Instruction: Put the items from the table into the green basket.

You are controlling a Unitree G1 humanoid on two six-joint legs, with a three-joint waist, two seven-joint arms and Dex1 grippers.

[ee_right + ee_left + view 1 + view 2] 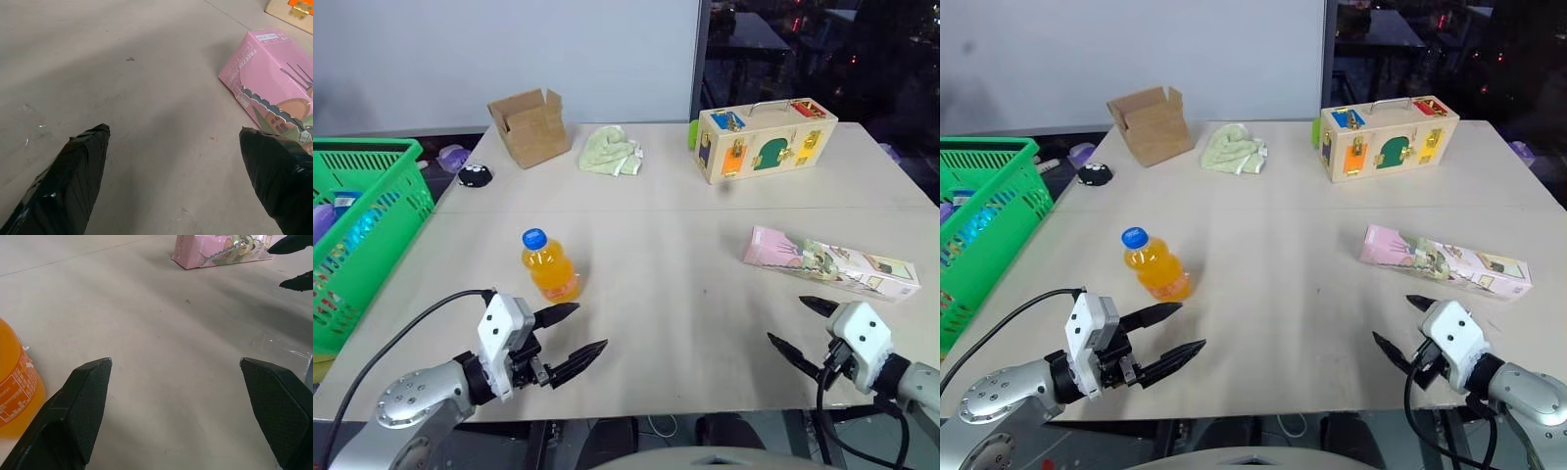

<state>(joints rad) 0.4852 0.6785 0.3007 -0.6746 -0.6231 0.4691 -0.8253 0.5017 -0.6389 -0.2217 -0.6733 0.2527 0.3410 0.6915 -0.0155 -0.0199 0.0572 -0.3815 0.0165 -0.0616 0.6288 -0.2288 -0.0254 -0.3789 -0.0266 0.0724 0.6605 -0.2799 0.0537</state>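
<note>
On table [646,245]: one bottle [549,265], one carton [829,262]

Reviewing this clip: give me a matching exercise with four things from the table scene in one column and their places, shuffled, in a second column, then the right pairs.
Things:
1. orange-drink bottle
2. pink carton
3. green basket
4. cardboard box

Places:
A. off the table's left edge
B. upright, just ahead of the open left gripper
C. at the far edge, left of the pale green cloth
D. lying flat, just ahead of the open right gripper

Pairs: 1-B, 2-D, 3-A, 4-C
</note>
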